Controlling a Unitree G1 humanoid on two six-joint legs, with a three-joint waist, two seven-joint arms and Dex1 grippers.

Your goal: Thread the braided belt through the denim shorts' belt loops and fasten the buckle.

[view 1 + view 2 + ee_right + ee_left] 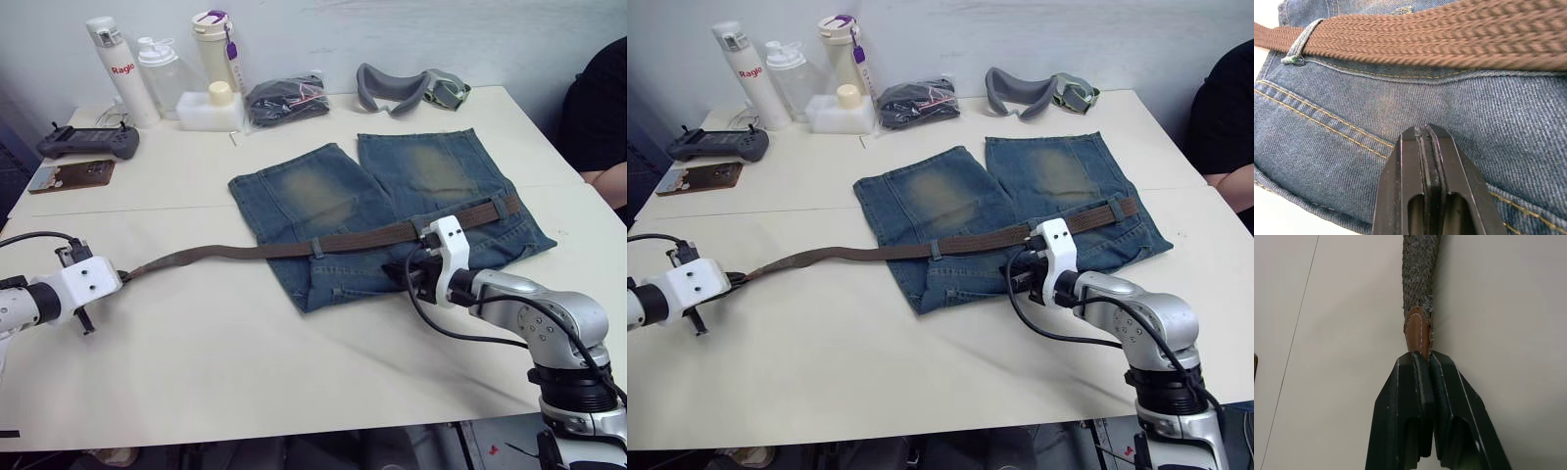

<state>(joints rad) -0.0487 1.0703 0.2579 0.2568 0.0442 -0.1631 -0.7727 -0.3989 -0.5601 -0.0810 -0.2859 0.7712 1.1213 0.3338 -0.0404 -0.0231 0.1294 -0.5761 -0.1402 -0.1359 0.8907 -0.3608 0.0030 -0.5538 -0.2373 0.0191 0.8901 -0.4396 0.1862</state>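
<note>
**Belt threaded across the waistband, tan tip pinched at frame left**

Braided belt (294,249) runs as a long brown line from the lower left of the head views to the right of centre, lying along the waistband of the denim shorts (382,211). The shorts lie flat in the middle of the table (245,362), legs pointing to the top of the frame. The strap passes under the belt loops (316,247), one near the middle of the waistband and another toward its right end.

The left gripper (1425,363) is clamped on the belt's tan leather tip; the left wrist view shows the stitched tip caught between the closed fingers (1410,396), a detail too small to read from the head views. The right gripper (1426,134) has its fingers pressed together with nothing between them, resting on the denim just below the belt; the right wrist view also shows one loop wrapped over the weave.

Along the top edge of the head views stand bottles (118,69), a black bundle (286,100) and grey goggles (409,88). A game controller (88,143) lies at upper left. A person's dark sleeve (600,108) shows at the right edge.
</note>
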